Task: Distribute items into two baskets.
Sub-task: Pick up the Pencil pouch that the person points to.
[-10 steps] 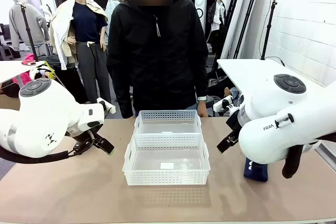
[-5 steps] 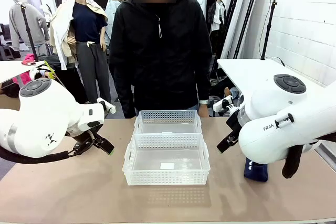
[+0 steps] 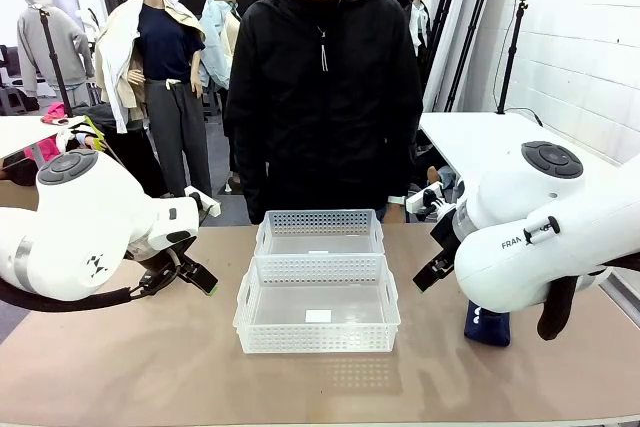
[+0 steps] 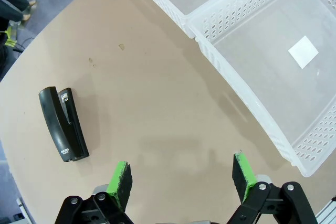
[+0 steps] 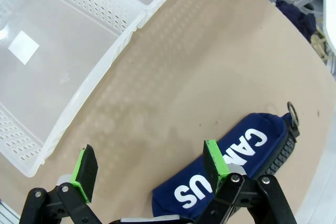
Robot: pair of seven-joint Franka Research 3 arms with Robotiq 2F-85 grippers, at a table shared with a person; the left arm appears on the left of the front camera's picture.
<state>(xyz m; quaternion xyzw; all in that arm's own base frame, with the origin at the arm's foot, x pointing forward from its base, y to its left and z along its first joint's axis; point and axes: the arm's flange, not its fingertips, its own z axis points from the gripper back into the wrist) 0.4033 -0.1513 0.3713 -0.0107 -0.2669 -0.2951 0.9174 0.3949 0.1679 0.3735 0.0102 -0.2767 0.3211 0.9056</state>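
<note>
Stapler (image 4: pixel 64 124) near L pincer (image 4: pixel 181 160), pouch (image 5: pixel 248 148) by R pincer (image 5: pixel 148 146)

Two white lattice-walled baskets stand empty and touching, the far basket (image 3: pixel 320 219) at 12 o'clock of the near basket (image 3: pixel 316 333). The navy "CAMPUS" pouch (image 5: pixel 247 148) lies flat on the table at 4 o'clock of the near basket. In the left wrist view the black stapler (image 4: pixel 64 124) lies shut at 8 o'clock of the baskets, well apart.
</note>
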